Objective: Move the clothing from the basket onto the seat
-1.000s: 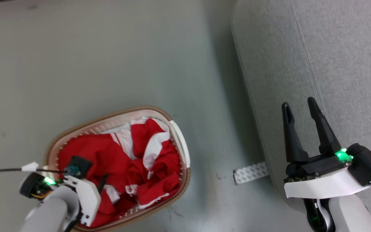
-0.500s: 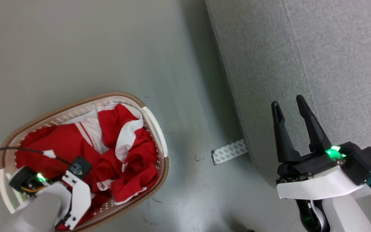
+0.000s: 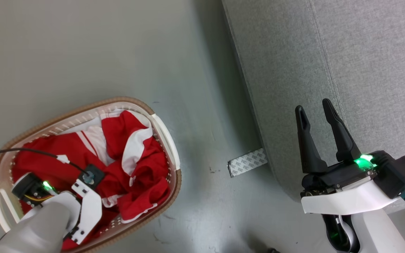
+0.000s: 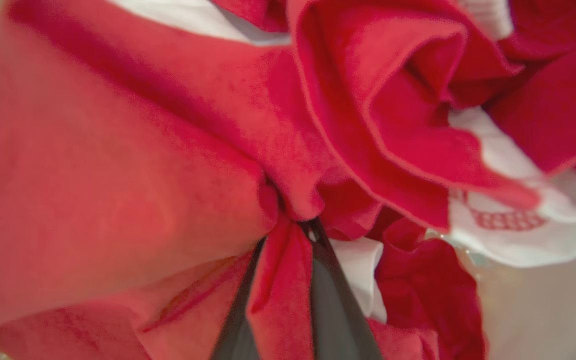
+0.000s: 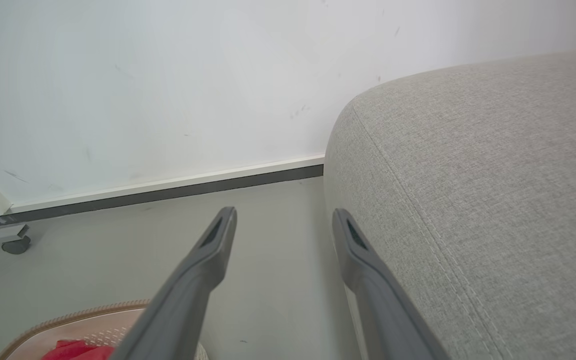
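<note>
Red clothing (image 4: 118,150) in the basket (image 3: 166,138) at eight o'clock is pinched in our closed left gripper (image 4: 293,225), while our right gripper (image 3: 314,106) hangs wide, empty, by the seat (image 3: 329,52).

A grey, slightly glossy floor (image 3: 100,52) carried a few small dark scuffs (image 3: 211,170). A pale strip (image 3: 247,162) printed with grey dots lay flat on it, at a tilt. At the floor's far edge a white wall (image 5: 143,75) rose above a dark baseboard (image 5: 168,189), and a caster (image 5: 16,245) stood just beside that edge.
</note>
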Available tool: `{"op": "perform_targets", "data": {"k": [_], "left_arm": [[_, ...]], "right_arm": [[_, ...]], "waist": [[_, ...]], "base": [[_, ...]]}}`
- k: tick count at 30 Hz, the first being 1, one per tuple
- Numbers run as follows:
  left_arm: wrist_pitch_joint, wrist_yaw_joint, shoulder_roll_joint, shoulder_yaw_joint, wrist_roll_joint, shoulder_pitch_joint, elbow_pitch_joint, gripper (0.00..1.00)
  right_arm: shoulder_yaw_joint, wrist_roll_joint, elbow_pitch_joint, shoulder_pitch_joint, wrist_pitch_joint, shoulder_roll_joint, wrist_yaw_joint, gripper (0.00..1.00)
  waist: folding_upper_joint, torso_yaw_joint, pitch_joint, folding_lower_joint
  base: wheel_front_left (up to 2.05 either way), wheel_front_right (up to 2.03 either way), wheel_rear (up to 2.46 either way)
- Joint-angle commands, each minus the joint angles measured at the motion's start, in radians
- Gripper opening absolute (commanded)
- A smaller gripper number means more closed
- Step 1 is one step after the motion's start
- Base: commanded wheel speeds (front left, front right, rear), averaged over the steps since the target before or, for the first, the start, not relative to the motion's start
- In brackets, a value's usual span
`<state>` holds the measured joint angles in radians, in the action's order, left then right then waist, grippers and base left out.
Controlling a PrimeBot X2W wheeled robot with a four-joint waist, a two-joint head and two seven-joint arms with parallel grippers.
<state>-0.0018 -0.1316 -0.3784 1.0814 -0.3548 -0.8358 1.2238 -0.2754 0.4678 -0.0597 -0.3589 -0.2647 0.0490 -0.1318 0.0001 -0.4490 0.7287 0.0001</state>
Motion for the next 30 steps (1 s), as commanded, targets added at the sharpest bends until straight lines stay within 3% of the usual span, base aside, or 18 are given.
{"op": "perform_targets", "data": {"k": [1, 6, 15, 30], "left_arm": [[-0.009, 0.002, 0.003, 0.006, -0.018, -0.003, 0.006, 0.0], [-0.059, 0.002, 0.026, 0.013, -0.052, 0.018, 0.012, 0.0], [-0.182, 0.002, 0.096, 0.017, -0.117, 0.048, -0.006, 0.0], [-0.263, 0.002, 0.183, -0.09, -0.333, 0.159, -0.13, 0.0]], "right_arm": [[0.004, -0.008, 0.002, -0.007, 0.0, 0.003, 0.002, 1.0], [0.018, -0.029, -0.009, -0.004, 0.0, 0.003, 0.002, 1.0], [0.058, -0.099, -0.04, 0.021, 0.0, 0.003, 0.002, 1.0], [0.09, -0.128, -0.115, 0.093, 0.001, 0.003, 0.002, 1.0]], "waist": [[-0.0001, 0.003, -0.009, -0.0001], [-0.0001, 0.024, -0.061, -0.0001], [-0.0001, 0.116, -0.251, -0.0001], [-0.0001, 0.267, -0.54, -0.0001]], "base": [[0.0, 0.0, 0.0], [0.0, 0.0, 0.0], [0.0, 0.0, 0.0], [0.0, 0.0, 0.0]]}}
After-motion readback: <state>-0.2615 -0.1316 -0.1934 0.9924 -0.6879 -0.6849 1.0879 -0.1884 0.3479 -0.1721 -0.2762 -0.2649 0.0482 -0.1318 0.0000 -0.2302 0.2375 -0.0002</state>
